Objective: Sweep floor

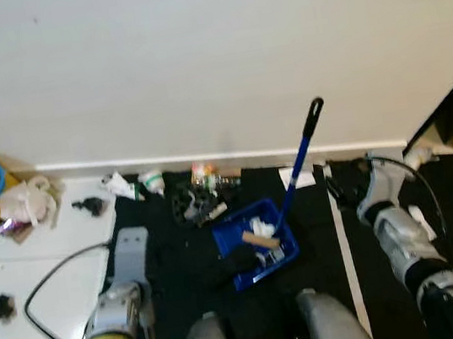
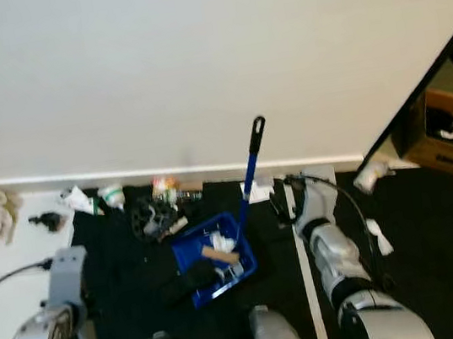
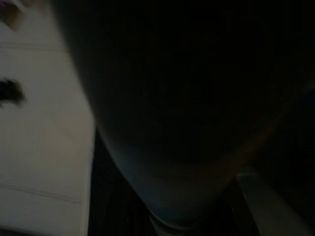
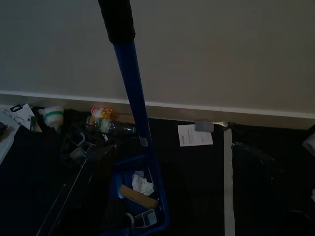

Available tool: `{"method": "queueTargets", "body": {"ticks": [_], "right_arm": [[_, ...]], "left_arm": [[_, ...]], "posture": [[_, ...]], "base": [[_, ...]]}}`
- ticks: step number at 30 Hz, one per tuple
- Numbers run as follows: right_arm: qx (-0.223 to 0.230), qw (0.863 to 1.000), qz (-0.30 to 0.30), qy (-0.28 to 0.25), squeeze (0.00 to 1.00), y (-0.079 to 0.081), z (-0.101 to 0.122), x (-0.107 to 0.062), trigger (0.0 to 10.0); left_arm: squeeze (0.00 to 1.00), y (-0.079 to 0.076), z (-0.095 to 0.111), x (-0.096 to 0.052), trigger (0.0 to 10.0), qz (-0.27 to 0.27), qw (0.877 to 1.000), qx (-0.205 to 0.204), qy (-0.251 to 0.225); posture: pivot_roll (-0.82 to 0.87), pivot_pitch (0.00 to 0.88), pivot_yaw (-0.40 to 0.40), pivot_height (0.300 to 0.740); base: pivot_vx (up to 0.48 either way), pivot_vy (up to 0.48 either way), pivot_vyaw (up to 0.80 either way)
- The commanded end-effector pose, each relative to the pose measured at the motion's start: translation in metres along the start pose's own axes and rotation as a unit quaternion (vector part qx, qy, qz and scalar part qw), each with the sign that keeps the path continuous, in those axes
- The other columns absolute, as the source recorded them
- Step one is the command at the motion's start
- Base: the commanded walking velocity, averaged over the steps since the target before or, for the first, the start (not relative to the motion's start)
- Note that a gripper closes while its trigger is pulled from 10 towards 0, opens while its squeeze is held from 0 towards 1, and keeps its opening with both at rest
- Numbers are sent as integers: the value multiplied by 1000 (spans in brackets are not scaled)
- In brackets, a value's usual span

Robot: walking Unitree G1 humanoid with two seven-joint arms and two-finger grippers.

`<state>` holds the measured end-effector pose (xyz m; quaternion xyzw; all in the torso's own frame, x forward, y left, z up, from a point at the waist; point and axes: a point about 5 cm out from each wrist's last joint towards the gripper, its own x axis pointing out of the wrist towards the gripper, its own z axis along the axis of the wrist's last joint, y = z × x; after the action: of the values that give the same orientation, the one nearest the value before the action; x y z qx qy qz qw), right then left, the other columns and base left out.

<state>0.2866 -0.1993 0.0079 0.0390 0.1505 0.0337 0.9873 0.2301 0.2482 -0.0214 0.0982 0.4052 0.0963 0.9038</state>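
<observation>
- The head views are evenly lit and soft, with no hard glare; the pale wall (image 1: 209, 53) looks bright and flat.
- Fine detail is smeared: the litter by the skirting board (image 1: 208, 157) is mushy, and the black mat (image 1: 179, 253) swallows dark things lying on it.
- The white floor (image 1: 21, 277) reads brighter than the mat.
- The left wrist view is almost black, blurred, with a dim pale floor patch (image 3: 39, 147).
- The right wrist view is dim and grainy; the blue handle (image 4: 140, 123) stays readable.

Two silver segmented arms, the left arm (image 1: 106, 332) banded yellow and trailing a black cable (image 1: 44, 320).
</observation>
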Motion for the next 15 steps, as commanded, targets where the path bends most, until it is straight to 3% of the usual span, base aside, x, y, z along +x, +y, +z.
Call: {"method": "queueTargets", "body": {"ticks": [1,3,7,13,15], "right_arm": [[1,1000,-1,15,0,0,-6,-2,10000],[0,1000,-2,17,0,0,-7,-2,10000],[3,1000,-7,19,0,0,-9,-4,10000],[30,999,-23,28,0,-3,-18,-9,10000],[28,999,-19,32,0,-3,-21,-11,10000]], "left_arm": [[0,-2,4,1,10000,25,999,5,-36],[0,-3,13,1,10000,41,996,-1,-82],[0,-1,15,1,10000,64,992,10,-106],[0,5,14,0,10000,86,985,-8,-148],[0,0,13,-1,10000,78,981,-40,-175]], "posture": [[72,93,-37,740],[70,94,-36,740],[66,92,-31,740],[59,89,-23,740],[58,90,-25,740]], "base": [[0,0,0],[0,0,0],[0,0,0],[0,0,0],[0,0,0]]}}
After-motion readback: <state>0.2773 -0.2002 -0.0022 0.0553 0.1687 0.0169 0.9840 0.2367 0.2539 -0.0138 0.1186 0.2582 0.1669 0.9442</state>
